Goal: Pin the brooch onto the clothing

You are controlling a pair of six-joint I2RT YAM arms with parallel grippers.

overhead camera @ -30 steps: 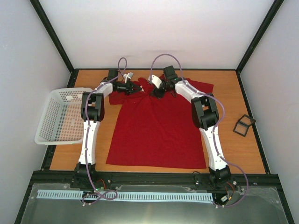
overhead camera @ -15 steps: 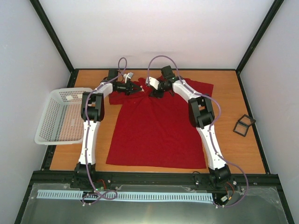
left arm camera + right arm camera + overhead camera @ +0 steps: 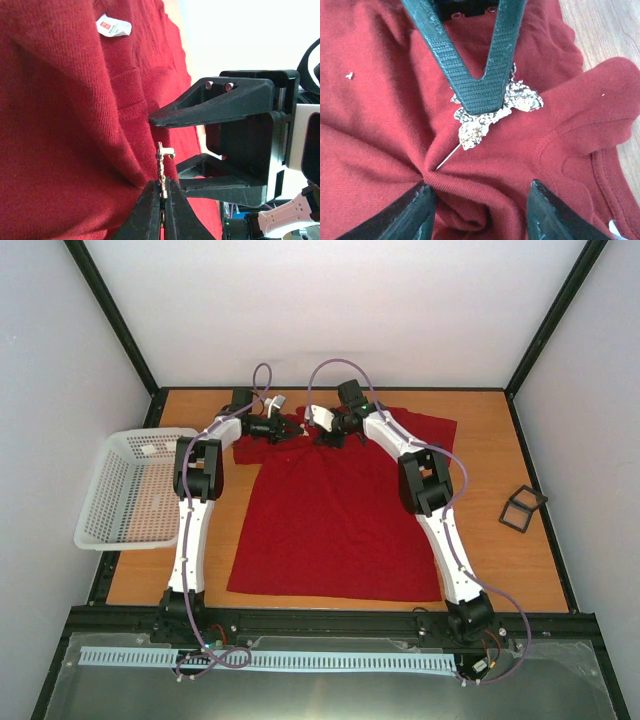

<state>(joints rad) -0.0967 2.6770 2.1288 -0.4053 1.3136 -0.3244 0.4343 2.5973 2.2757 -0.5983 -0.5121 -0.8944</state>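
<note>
The red T-shirt point(image 3: 340, 520) lies spread flat on the wooden bench point(image 3: 490, 440), hem toward the arm bases and collar at the far end, where both arms meet. The left hand point(image 3: 482, 102) is clenched on the brooch point(image 3: 475, 131), a silvery, lacy piece whose edges show on either side of the pressed-together fingertips. The brooch sits just above the cloth near the neckline, and its thin pin point(image 3: 447, 159) slants down from it into a bunched fold point(image 3: 470, 195) of the shirt. Seen from the left wrist, the brooch stands edge-on, rising from between the closed fingers with the red knit right beside it.

The right hand point(image 3: 480, 210) is closing, its two fingers half open on either side of that gathered fold, with the brooch just ahead of them; whether the fingers press the cloth cannot be told. A small white label point(image 3: 113, 26) lies on the shirt inside the collar, apart from both hands.

A white mesh basket point(image 3: 100, 480) rests at the bench's left edge, and a small black square frame point(image 3: 522, 508) lies on the right side, both well clear of the shirt
</note>
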